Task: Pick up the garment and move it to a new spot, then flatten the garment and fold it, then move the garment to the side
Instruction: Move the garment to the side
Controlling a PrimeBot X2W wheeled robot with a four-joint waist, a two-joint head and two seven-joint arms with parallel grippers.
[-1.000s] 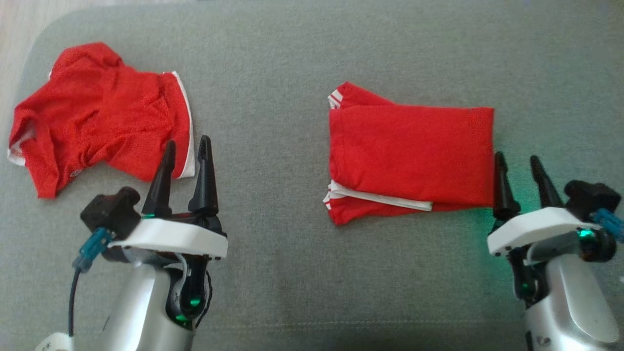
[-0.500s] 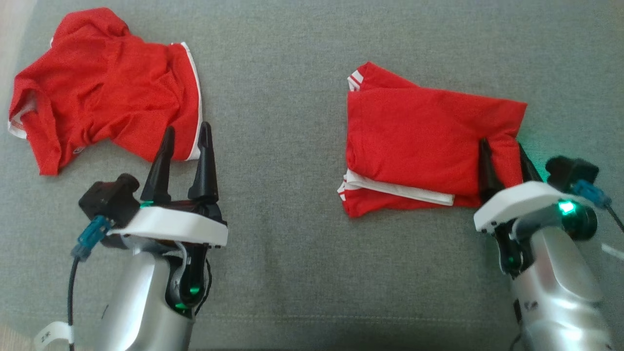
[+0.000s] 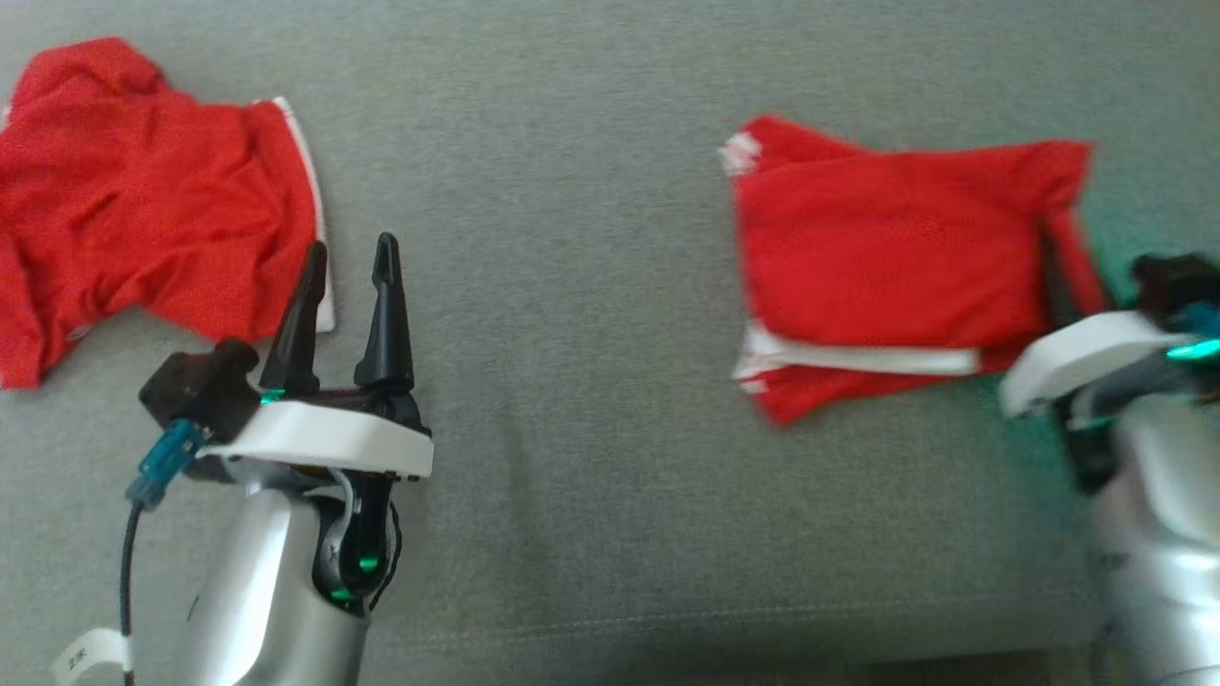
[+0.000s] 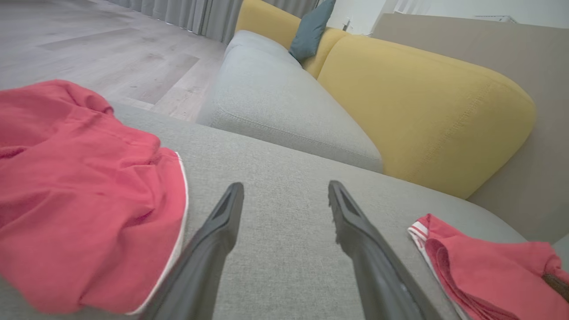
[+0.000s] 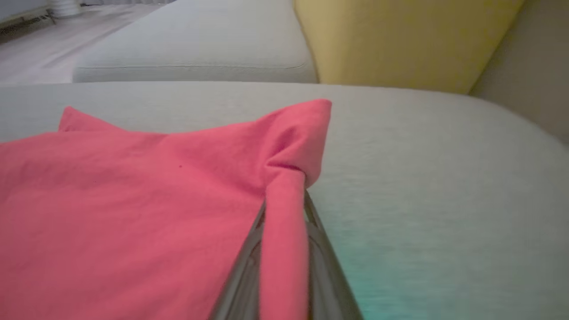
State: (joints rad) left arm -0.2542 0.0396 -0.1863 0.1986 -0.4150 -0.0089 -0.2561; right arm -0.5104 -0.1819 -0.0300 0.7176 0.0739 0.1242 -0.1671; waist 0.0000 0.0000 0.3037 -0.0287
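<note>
A folded red garment (image 3: 886, 257) with white trim lies on the grey cushion (image 3: 572, 238) at the right. My right gripper (image 3: 1067, 262) is shut on its right edge; in the right wrist view a pinched ridge of red cloth (image 5: 284, 222) runs between the two fingers. The folded garment (image 4: 493, 271) also shows at the lower right of the left wrist view. My left gripper (image 3: 348, 272) stands open over bare cushion, its tips (image 4: 284, 195) apart with nothing between them, just right of a crumpled red garment (image 3: 143, 200).
The crumpled red garment (image 4: 80, 191) with a white hem lies at the cushion's left end. Beyond the cushion stand another grey seat (image 4: 284, 102), a yellow backrest (image 4: 426, 111) and wooden floor (image 4: 89, 49). Bare cushion lies between the two garments.
My right gripper has closed on the folded garment's right edge and drawn it rightward. The head view has shifted. The left gripper has kept its pose.
</note>
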